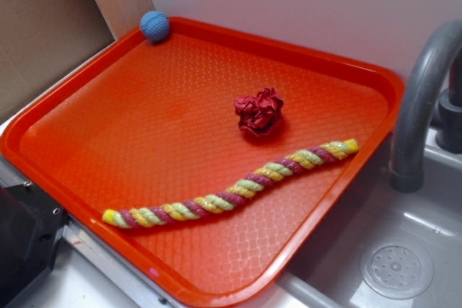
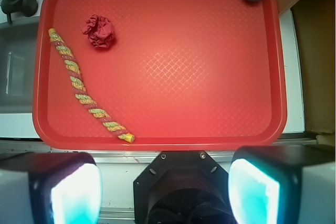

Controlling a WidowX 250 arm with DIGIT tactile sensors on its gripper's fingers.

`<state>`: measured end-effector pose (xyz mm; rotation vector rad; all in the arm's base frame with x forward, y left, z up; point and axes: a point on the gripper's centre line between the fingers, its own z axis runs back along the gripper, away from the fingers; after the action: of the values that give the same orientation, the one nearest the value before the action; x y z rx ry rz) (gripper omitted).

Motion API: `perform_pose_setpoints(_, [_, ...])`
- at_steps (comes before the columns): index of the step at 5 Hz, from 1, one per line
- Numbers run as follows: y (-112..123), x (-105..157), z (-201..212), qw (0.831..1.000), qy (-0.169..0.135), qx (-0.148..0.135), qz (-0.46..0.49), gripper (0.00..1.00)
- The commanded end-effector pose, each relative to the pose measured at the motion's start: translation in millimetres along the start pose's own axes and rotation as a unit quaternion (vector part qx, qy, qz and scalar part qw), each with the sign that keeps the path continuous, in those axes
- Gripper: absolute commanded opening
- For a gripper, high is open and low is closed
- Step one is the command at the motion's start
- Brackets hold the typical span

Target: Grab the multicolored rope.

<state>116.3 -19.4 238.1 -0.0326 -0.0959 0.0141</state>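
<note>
The rope [image 1: 231, 191] lies diagonally along the lower part of the red tray [image 1: 108, 70], just below the crumpled paper ball [image 1: 258, 112]. It looks soft, light and floppy, so gripping its thick middle should keep the ends balanced. The hand [image 2: 165, 192], at the wrist view's bottom edge, is wide open, empty and well short of the rope.

The claw [image 2: 165, 192] shows only in the wrist view, pointing down from above. Its two fingers [image 2: 63, 190] stand wide apart with nothing between them.
</note>
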Motion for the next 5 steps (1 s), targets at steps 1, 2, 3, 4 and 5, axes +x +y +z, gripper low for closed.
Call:
perform_pose_setpoints(1, [0.0, 0.0, 0.0, 1.000, 0.000, 0.000, 0.000, 1.00])
perform_pose_setpoints(2, [-39.4, 21.6, -3.7, 0.993, -0.020, -0.007, -0.116, 1.00])
perform_pose_setpoints(3, [-72.9, 37.3, -19.1, 0.979, -0.037, -0.007, -0.200, 1.00])
perform_pose_setpoints(4, [-98.4, 46.7, -43.7, 0.968, -0.041, 0.008, -0.246, 1.00])
perform_pose_setpoints(5, [-126.0, 53.5, -87.2, 0.953, -0.011, -0.020, -0.303, 1.00])
